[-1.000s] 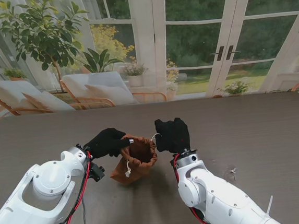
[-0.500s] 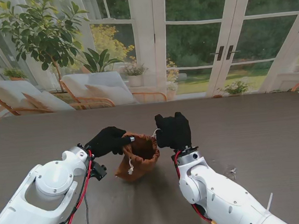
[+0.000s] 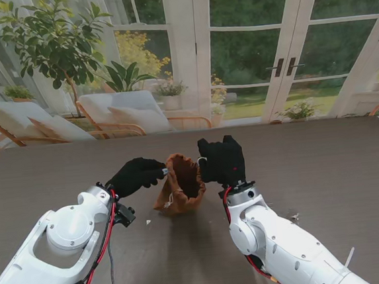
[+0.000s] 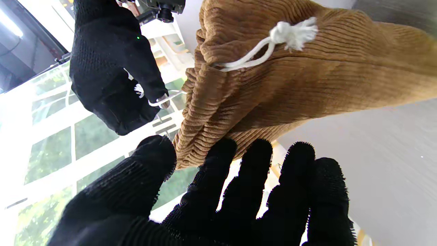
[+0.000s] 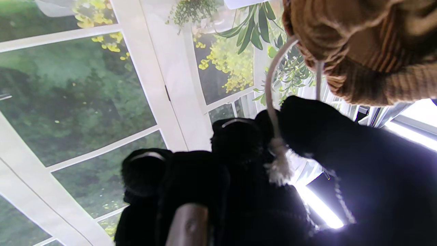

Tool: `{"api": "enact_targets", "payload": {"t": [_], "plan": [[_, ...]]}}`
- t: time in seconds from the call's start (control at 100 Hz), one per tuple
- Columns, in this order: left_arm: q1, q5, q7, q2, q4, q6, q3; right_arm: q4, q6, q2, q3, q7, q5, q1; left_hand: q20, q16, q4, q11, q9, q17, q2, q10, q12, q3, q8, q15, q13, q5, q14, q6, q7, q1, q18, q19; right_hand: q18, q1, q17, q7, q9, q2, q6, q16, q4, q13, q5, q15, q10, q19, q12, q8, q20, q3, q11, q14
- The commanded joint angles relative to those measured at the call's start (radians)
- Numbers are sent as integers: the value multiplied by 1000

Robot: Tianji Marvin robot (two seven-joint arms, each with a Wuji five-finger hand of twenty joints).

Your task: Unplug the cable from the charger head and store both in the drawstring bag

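Observation:
A brown corduroy drawstring bag (image 3: 180, 183) hangs lifted between my two hands, its mouth turned up toward me. My left hand (image 3: 136, 176) is part open at the bag's rim (image 4: 191, 136) on its left side. My right hand (image 3: 222, 162) is shut on the white drawstring (image 5: 273, 102), with the frayed knot (image 5: 280, 167) between its fingers. A second white cord end (image 4: 290, 32) dangles on the bag's outside. Neither cable nor charger head is visible; the bag hides whatever is inside.
The dark wood-grain table (image 3: 324, 163) stretches to both sides. A small pale scrap (image 3: 294, 218) lies on it to my right, and a tiny white speck (image 3: 148, 222) sits near the bag. Glass doors and plants stand beyond the far edge.
My right hand has raised the bag a little; it went from slumped on the table with its mouth up to hanging more upright.

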Motion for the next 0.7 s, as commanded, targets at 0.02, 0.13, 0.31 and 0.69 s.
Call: {"api": "enact_targets", "payload": {"t": [0.02,0.13,0.31,0.69], "plan": [[15,1,-1,-8,-12,4,-8,-23,3,1,4,18,-7,-6,-20,-26,23,-28,-46,-34,6,7,-47,5,-48,-46,-47,-65,14,-20,-50,-46,-45,-50,-41,57,459,146,123,-11,186,13,16,-2,-23,47,23,83,-9,52,47,154,93,-226],[33,4,15,-10,-24,4,-20,-41,11,5,9,34,-12,-9,-21,-30,21,-34,-62,-41,4,6,-61,-8,-65,-58,-58,-88,16,-29,-62,-55,-48,-64,-41,58,459,146,123,-9,186,13,15,-2,-23,46,24,83,-10,52,47,154,91,-227],[68,19,52,-16,-48,3,-37,-50,24,4,14,55,-6,-9,16,-1,23,-1,-32,-24,11,24,-45,-9,-66,-23,-34,-41,26,-6,-19,-51,-39,-27,-42,66,459,145,123,-13,187,13,14,-2,-23,46,29,85,-10,51,48,154,88,-227],[139,91,92,-16,-109,-7,-60,-103,54,12,30,99,-16,-14,192,204,20,181,59,104,-32,30,244,55,210,313,60,110,44,11,266,-66,-22,248,-42,72,459,139,123,-12,192,13,12,-1,-21,43,34,89,-9,51,53,154,86,-232]]}}
